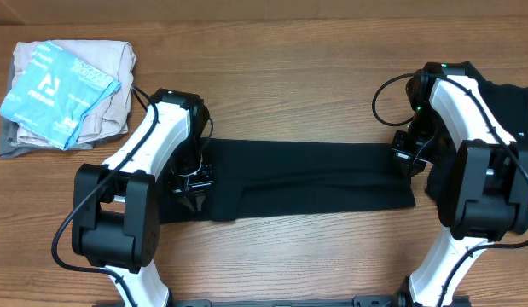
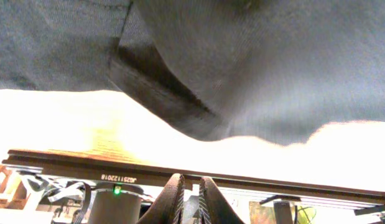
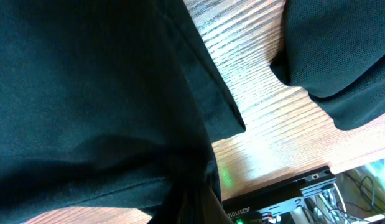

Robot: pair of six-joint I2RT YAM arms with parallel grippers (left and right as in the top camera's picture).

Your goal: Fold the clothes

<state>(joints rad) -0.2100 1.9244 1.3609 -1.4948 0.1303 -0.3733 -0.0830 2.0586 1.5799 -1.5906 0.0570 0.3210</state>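
A black garment [image 1: 306, 175] lies folded into a long strip across the middle of the table. My left gripper [image 1: 194, 200] is over its left end. In the left wrist view its fingers [image 2: 190, 202] are almost together with nothing between them, and the garment [image 2: 254, 62] lies beyond them. My right gripper [image 1: 407, 164] is at the strip's right end. In the right wrist view its fingers [image 3: 198, 205] are closed with the black fabric [image 3: 86, 93] bunched around them. A second black garment [image 1: 507, 107] lies at the right edge, and it also shows in the right wrist view [image 3: 341, 56].
A pile of folded beige and grey clothes with a light blue packet on top [image 1: 67, 85] sits at the back left corner. The table's front edge [image 2: 180, 171] is well away from both grippers.
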